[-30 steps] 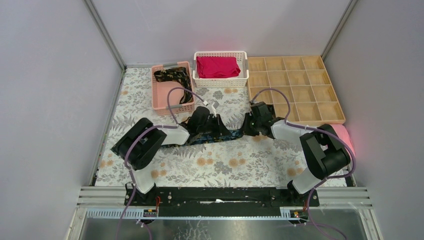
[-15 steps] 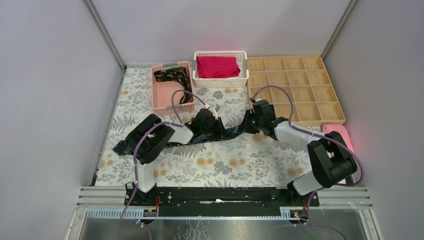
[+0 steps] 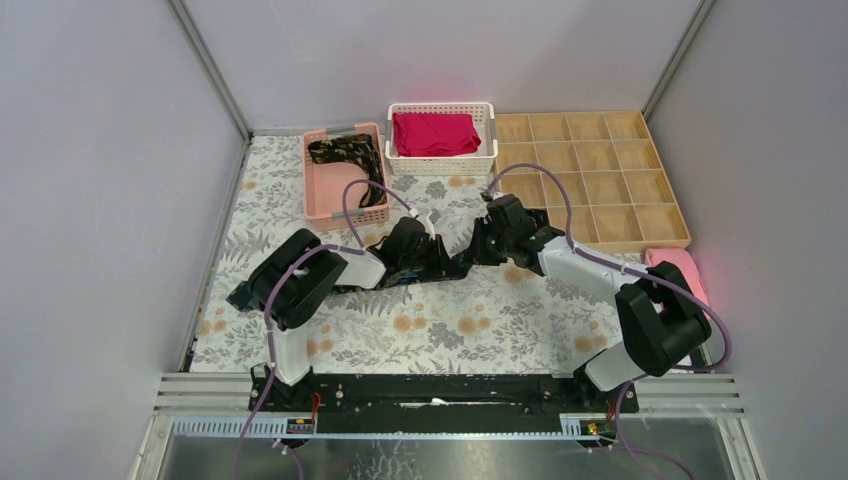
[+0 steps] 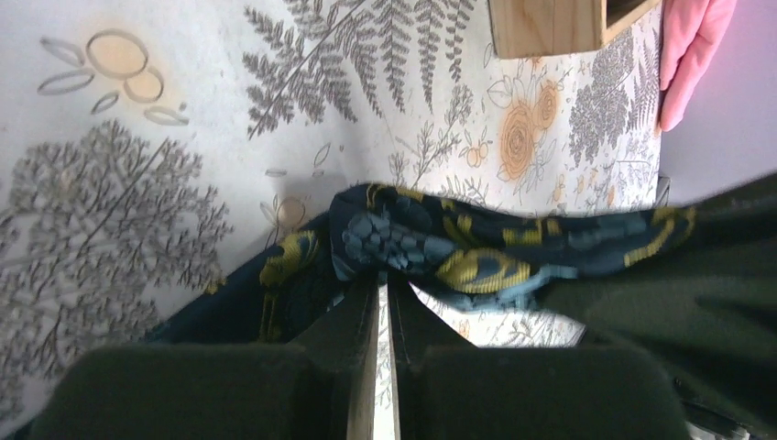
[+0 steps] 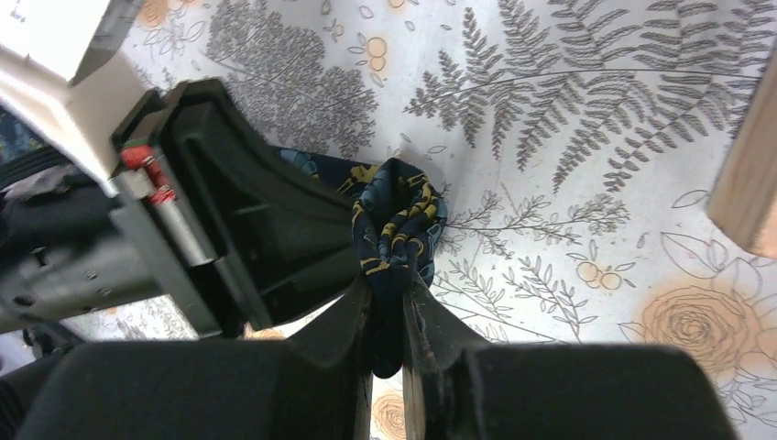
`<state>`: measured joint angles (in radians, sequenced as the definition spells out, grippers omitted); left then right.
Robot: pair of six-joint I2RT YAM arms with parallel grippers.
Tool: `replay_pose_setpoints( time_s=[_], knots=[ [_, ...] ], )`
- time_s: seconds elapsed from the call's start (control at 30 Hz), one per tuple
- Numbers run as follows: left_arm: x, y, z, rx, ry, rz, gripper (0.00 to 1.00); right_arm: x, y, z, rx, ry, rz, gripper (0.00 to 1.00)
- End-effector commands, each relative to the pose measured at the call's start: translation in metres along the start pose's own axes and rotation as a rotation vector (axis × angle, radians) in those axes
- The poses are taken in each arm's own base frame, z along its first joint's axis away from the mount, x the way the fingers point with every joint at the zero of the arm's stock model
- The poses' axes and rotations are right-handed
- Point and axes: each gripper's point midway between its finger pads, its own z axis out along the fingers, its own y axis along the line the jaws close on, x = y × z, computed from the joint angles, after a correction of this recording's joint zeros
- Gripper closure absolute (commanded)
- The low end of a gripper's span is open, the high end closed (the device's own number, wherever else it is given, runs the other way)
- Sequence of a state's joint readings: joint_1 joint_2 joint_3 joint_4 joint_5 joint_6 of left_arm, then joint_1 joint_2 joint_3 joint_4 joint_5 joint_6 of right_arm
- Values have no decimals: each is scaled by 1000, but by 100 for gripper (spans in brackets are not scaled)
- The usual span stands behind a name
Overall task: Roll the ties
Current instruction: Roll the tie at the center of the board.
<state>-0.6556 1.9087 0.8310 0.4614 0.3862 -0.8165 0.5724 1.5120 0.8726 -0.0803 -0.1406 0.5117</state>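
Near table's middle: dark blue-and-gold floral fabric necktie (image 4: 431,243), bunched between both arms. Left gripper (image 4: 383,293) pinched narrow on its fold. Right gripper (image 5: 389,293) clamped tight on other bunched end, close beside left.

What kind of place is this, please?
Probably a robot test cell: plain grey walls enclose a table, a wooden tray stands ready, and the left gripper and right gripper pinch a tie.

even bright light, soft shadows, near fingers blurred
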Motion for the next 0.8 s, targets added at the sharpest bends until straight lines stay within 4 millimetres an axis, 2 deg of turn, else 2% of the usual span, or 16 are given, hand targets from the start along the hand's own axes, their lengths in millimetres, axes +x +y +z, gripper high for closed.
replay_pose_setpoints(
  time_s=[0.0, 0.2, 0.33, 0.43, 0.6, 0.77],
  knots=[
    [-7, -21, -23, 40, -26, 35, 87, -4, -9, -3, 88, 18, -18, 100],
    [-15, -32, -60, -21, -72, 69, 87, -4, -13, -6, 134, 48, -29, 100],
    [-19, -27, -76, -64, -120, 80, 87, -4, -15, -6, 160, 58, -46, 100],
    [-18, -25, -71, -54, -102, 76, 87, -5, -14, -7, 160, 56, -45, 100],
    [-10, -16, -49, -25, -67, 49, 87, -3, -7, -8, 167, 68, -69, 100],
    [-15, -11, -30, -10, -66, 57, 87, -1, 0, -11, 156, 73, -80, 100]
  ],
)
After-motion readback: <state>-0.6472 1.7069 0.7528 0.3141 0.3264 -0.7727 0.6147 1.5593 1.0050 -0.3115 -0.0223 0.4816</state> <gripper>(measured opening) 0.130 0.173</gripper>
